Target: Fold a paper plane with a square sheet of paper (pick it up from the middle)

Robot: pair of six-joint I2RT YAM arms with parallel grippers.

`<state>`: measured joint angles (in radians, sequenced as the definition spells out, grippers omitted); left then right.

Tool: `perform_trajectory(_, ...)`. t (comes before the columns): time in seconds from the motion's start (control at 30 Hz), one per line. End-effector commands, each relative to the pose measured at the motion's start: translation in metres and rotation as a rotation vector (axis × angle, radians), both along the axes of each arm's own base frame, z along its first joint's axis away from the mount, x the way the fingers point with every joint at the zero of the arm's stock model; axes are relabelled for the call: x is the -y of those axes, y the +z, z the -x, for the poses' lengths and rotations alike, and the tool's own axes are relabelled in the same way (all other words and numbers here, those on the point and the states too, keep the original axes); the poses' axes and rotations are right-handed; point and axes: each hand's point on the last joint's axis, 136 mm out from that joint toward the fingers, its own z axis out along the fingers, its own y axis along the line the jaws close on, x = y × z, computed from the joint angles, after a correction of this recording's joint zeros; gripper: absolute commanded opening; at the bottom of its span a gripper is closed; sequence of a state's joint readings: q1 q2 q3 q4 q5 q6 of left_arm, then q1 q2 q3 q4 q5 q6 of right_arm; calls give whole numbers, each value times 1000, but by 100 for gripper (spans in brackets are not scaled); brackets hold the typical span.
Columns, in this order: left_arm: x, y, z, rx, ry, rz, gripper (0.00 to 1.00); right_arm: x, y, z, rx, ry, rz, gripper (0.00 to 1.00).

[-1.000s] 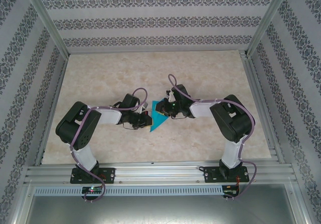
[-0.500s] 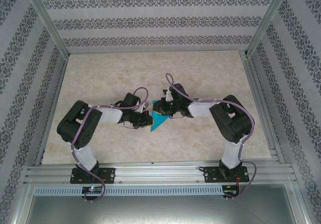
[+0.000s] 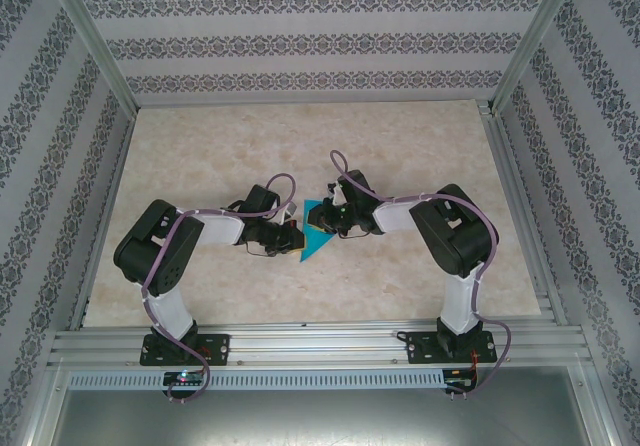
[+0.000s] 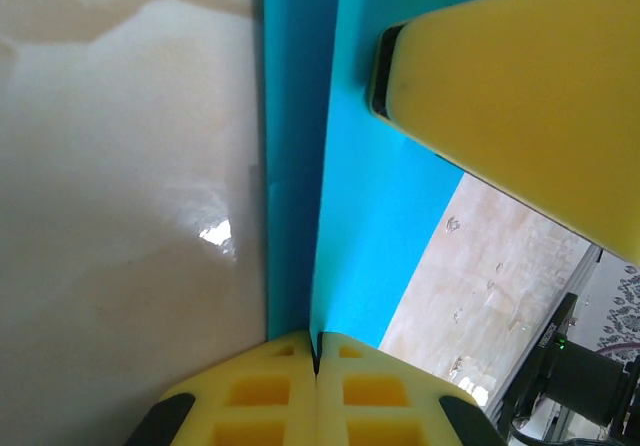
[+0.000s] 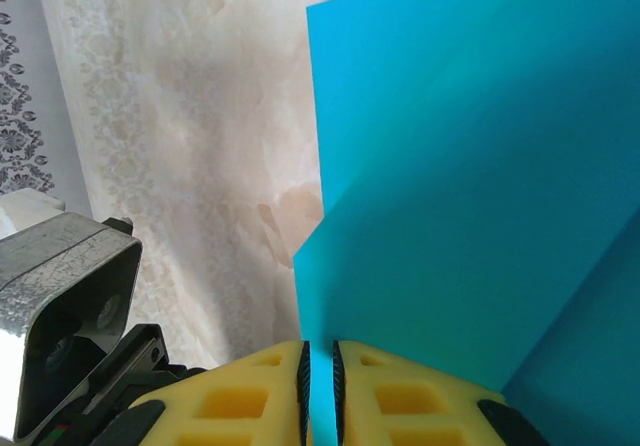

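The turquoise sheet of paper (image 3: pixel 315 236) is folded into a pointed, layered shape. It is held off the table's middle by my left gripper. My left gripper (image 3: pixel 297 233) is shut on its left edge. In the left wrist view the yellow pads (image 4: pixel 280 386) meet on the paper (image 4: pixel 370 216) along a straight crease. My right gripper (image 3: pixel 333 217) is slightly open over the paper at the right. In the right wrist view a strip of the paper (image 5: pixel 460 186) runs between its nearly closed jaws (image 5: pixel 319 366). One right finger (image 4: pixel 520 96) lies across the sheet in the left wrist view.
The marbled beige table (image 3: pixel 400 156) spreads around the paper, bounded by aluminium rails (image 3: pixel 320 341) and patterned walls. The left wrist's grey camera housing (image 5: pixel 70 306) sits close beside the right gripper.
The right arm's elbow has swung a little to the left, toward the middle. The paper and both grippers look the same.
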<state>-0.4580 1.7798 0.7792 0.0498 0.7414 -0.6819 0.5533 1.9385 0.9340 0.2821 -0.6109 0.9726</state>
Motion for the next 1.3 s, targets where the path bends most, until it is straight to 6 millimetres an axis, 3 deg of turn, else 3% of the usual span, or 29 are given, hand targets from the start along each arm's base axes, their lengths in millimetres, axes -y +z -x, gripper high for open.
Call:
perform_trajectory(0.0,-14,-25,13,-88,14,-67,0,3,-7,-7,4,-11,11,17)
perform_trajectory(0.2,-13,-27,18,-101,-6,-60,0,3,-16,-3,-25,1,17,17)
perform_trajectory(0.33,-11,-25,22,-108,-31,-47,6,7,-29,3,-67,0,41,17)
perform_trajectory(0.53,-8,-8,23,-81,-47,-17,11,15,-40,11,-89,-3,86,17)
perform_trajectory(0.67,-8,1,24,-76,-60,-13,10,16,-40,11,-89,-2,88,17)
perform_trajectory(0.8,-8,-4,30,-98,-76,-14,5,15,-39,11,-86,-2,89,17)
perform_trajectory(0.93,-7,-3,35,-117,-89,2,12,15,-41,12,-90,0,98,17)
perform_trajectory(1.27,-8,12,37,-85,-106,8,12,16,-46,14,-97,3,112,17)
